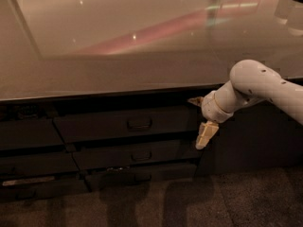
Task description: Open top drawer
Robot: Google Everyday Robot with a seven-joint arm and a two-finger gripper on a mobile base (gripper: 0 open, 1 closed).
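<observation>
A glossy tabletop [142, 74] overhangs the top drawer [94, 126]. The top drawer's front lies flush with its neighbours, and a small loop handle [139, 124] sits at its centre. Under the top drawer are a second drawer [109, 158] and a lower drawer [156, 173]. To its right stands a plain dark panel [255, 145]. The gripper [201, 119], on a white arm [258, 86], hangs at the top drawer's right end, well right of the handle. Its fingers are spread, one above the other. Whether they touch the front cannot be told.

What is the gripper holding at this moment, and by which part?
Nothing. The gripper is open at the right end of the top drawer, well away from its handle.
</observation>
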